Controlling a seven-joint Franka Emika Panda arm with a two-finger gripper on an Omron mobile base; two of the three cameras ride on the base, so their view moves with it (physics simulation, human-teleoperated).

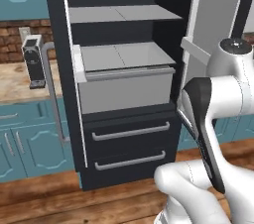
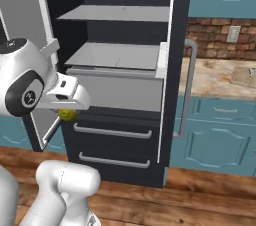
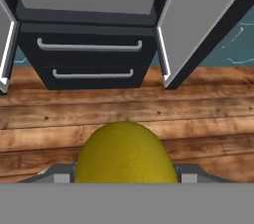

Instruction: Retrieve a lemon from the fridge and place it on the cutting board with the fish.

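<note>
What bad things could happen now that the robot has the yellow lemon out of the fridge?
1. The lemon is round and smooth, pinched only at its sides in the claw above the wooden floor. It might slip out and roll away.
2. The fridge doors stand wide open close beside the arm. It might bump one when it swings away.

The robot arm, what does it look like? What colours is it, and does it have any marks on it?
The arm is glossy white with rounded, tube-like segments and dark grey to black parts at the joints. One joint shows a round black cap with a faint pale logo. A long black band runs along one link. The hand is a white boxy block. No cables show.
</note>
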